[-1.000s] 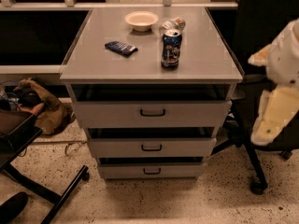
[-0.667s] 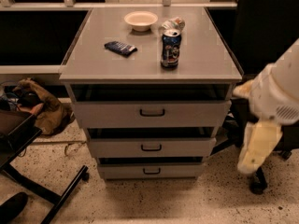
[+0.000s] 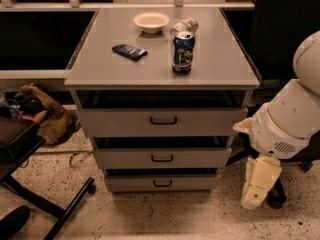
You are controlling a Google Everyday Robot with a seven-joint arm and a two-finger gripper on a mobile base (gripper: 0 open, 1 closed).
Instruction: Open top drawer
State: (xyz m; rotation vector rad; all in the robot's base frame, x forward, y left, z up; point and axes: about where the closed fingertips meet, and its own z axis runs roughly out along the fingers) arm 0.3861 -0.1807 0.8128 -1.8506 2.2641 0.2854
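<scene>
The top drawer (image 3: 125, 122) is the widest of three light grey drawers under the grey cabinet top, with a small dark loop handle (image 3: 163, 120) at its centre. Its front looks pushed in, with a dark gap above it. My white arm (image 3: 285, 121) hangs at the cabinet's right side. The cream gripper (image 3: 254, 196) points down toward the floor, right of the bottom drawer and well away from the handle. It holds nothing that I can see.
On the cabinet top (image 3: 220, 64) are a white bowl (image 3: 151, 21), a blue can (image 3: 183, 52), a crushed can (image 3: 186, 25) and a dark packet (image 3: 129, 51). A chair base (image 3: 55, 204) stands at the left, a bag (image 3: 42, 116) behind it, and a dark chair (image 3: 280, 29) at the right.
My arm has swung down and leftward, closer to the cabinet's right side, and the gripper now hangs lower near the floor. The drawers have not moved.
</scene>
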